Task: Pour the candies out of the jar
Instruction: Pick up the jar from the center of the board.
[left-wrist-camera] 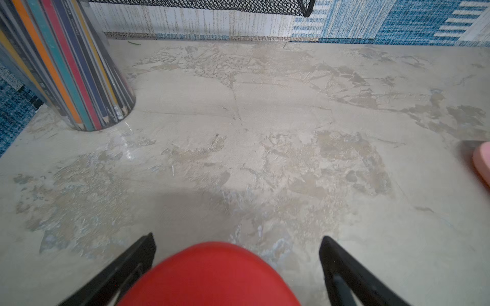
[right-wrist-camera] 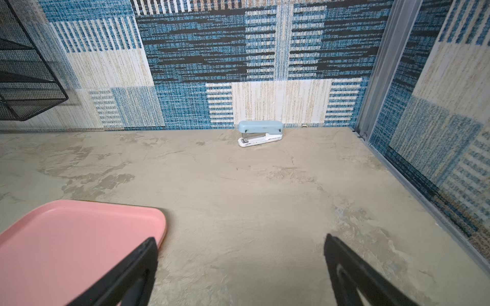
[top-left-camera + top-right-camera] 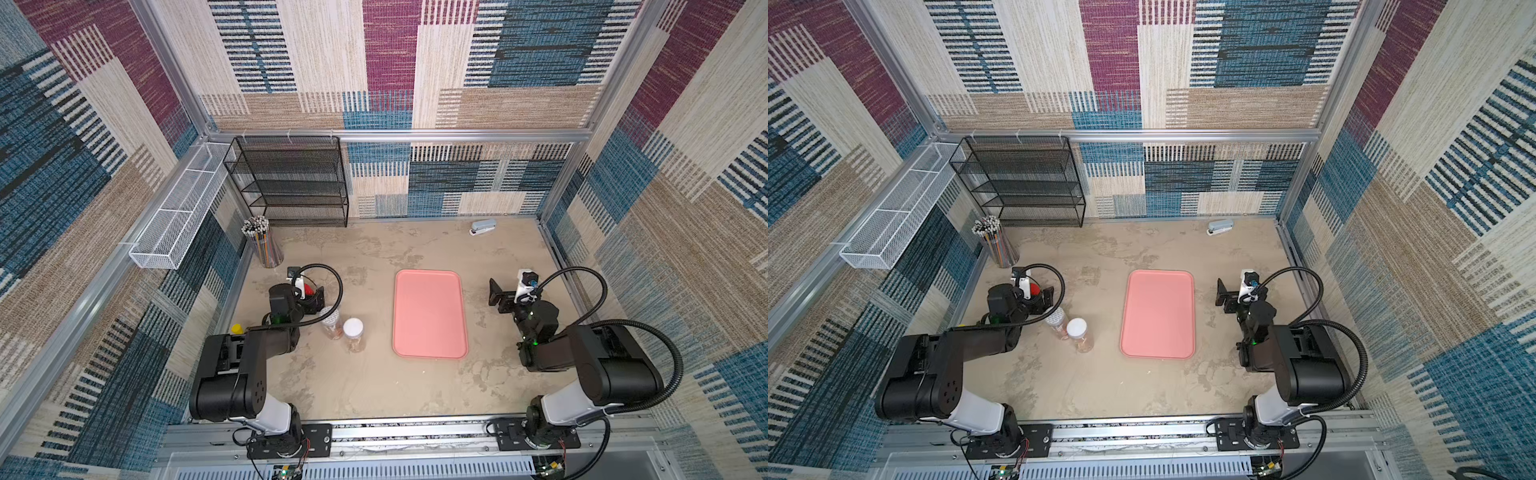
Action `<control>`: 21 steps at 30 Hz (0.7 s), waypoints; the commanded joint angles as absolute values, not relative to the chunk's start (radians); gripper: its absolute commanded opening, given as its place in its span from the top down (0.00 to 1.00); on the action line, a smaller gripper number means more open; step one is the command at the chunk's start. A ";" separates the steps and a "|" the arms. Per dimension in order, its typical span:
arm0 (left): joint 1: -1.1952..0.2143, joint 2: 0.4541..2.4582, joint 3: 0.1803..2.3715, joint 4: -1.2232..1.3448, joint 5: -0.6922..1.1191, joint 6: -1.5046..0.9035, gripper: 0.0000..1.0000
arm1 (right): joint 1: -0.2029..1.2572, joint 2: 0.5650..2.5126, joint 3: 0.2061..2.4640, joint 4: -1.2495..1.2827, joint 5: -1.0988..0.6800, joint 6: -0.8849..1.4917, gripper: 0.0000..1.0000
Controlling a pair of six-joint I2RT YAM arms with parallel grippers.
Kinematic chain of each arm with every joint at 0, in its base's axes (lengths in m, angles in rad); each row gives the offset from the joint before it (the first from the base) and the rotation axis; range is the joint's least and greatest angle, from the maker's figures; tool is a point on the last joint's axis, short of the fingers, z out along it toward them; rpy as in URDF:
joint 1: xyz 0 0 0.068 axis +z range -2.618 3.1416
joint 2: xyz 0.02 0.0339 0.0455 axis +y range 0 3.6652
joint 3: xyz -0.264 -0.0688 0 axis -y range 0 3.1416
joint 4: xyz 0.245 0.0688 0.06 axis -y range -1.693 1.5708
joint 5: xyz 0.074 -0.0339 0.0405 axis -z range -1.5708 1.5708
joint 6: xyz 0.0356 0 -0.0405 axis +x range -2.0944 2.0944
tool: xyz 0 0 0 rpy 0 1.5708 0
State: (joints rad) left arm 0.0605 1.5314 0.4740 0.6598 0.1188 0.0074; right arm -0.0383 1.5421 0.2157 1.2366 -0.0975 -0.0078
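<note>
Two clear jars stand left of the middle in both top views. One (image 3: 332,325) (image 3: 1057,322) has a speckled top, the other (image 3: 353,332) (image 3: 1077,332) a white lid. Orange-brown candies (image 3: 354,344) show through the walls, too small to tell apart. My left gripper (image 3: 311,296) (image 1: 237,237) is open just behind the jars, apart from them. A red round thing (image 1: 209,275) (image 3: 308,288) lies between its fingers, with a gap to one finger. My right gripper (image 3: 498,297) (image 2: 240,237) is open and empty, right of a pink tray (image 3: 430,313) (image 2: 66,251).
A clear holder full of coloured pencils (image 3: 262,243) (image 1: 66,74) stands back left beside a black mesh rack (image 3: 291,183). A pale blue stapler (image 3: 483,227) (image 2: 259,133) lies at the back wall. A small yellow thing (image 3: 237,328) sits behind my left arm.
</note>
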 commanded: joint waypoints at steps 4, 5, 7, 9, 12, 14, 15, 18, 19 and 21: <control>0.060 1.529 0.476 0.693 0.133 0.018 0.01 | -0.037 1.539 0.219 1.278 -0.098 -0.015 0.00; 0.061 1.530 0.476 0.694 0.135 0.017 0.01 | -0.037 1.540 0.219 1.279 -0.098 -0.015 0.00; 0.061 1.532 0.477 0.691 0.135 0.017 0.01 | -0.037 1.539 0.219 1.276 -0.098 -0.015 0.00; 0.062 1.530 0.477 0.690 0.135 0.017 0.01 | -0.037 1.540 0.219 1.276 -0.098 -0.015 0.00; 0.061 1.531 0.477 0.691 0.135 0.017 0.01 | -0.037 1.540 0.219 1.276 -0.098 -0.015 0.00; 0.061 1.530 0.477 0.691 0.135 0.017 0.01 | -0.037 1.540 0.218 1.278 -0.099 -0.015 0.00; 0.061 1.531 0.477 0.692 0.135 0.017 0.01 | -0.038 1.537 0.218 1.278 -0.099 -0.015 0.00; 0.061 1.530 0.475 0.693 0.135 0.017 0.01 | -0.037 1.536 0.216 1.280 -0.100 -0.014 0.00; 0.061 1.530 0.476 0.695 0.135 0.017 0.01 | -0.037 1.536 0.216 1.279 -0.100 -0.014 0.00; 0.061 1.529 0.476 0.695 0.134 0.017 0.03 | -0.038 1.536 0.215 1.281 -0.100 -0.014 0.00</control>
